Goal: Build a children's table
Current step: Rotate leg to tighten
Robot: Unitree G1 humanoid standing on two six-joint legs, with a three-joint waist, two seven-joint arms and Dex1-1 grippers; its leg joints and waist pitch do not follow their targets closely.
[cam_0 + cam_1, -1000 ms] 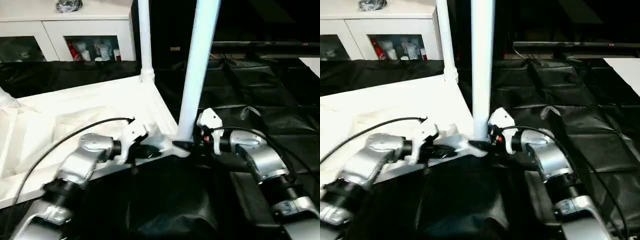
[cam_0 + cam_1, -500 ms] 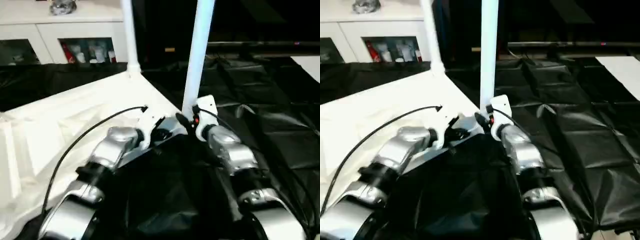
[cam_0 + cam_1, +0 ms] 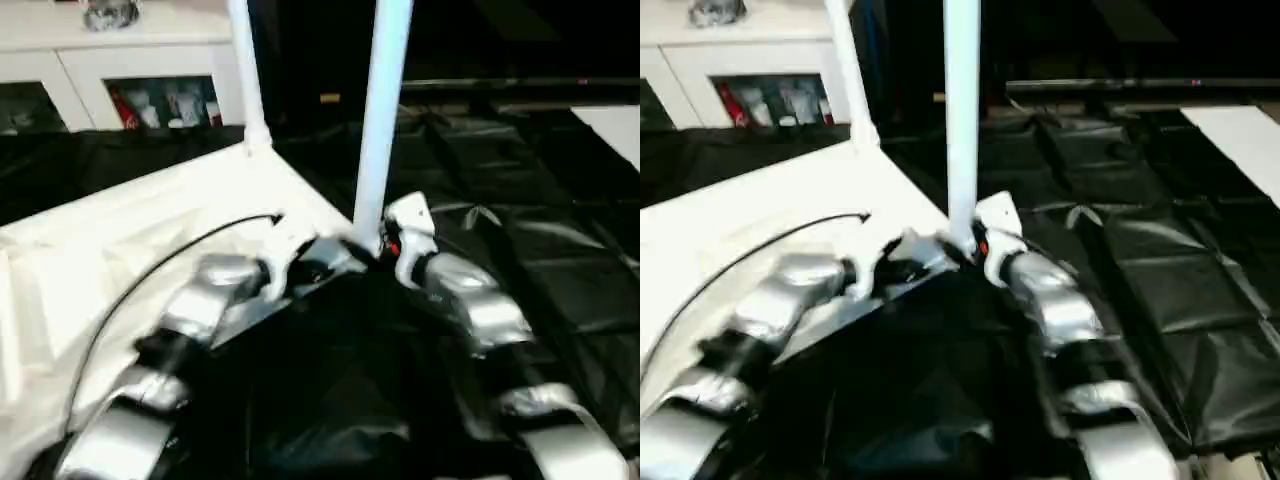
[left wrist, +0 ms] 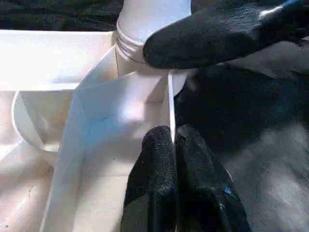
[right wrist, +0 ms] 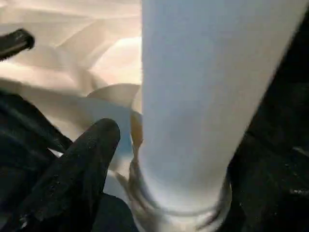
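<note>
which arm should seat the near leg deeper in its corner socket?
Probably right. The right gripper sits at the base of the white tapered tube leg, while the left gripper is shut on the white plastic tabletop rim, steadying it.

Both silver forearms reached inward and met near frame centre, left arm (image 3: 190, 320) angled toward 1 o'clock, right arm (image 3: 480, 315) toward 11 o'clock. Left gripper (image 4: 173, 159) was pinched shut, its fingers (image 4: 154, 183) pressed together on a thin white edge. Right gripper (image 3: 385, 245) sat just at 3 o'clock of it; one black finger (image 5: 82, 164) showed, the other hidden, so how its jaws stood was unclear.
</note>
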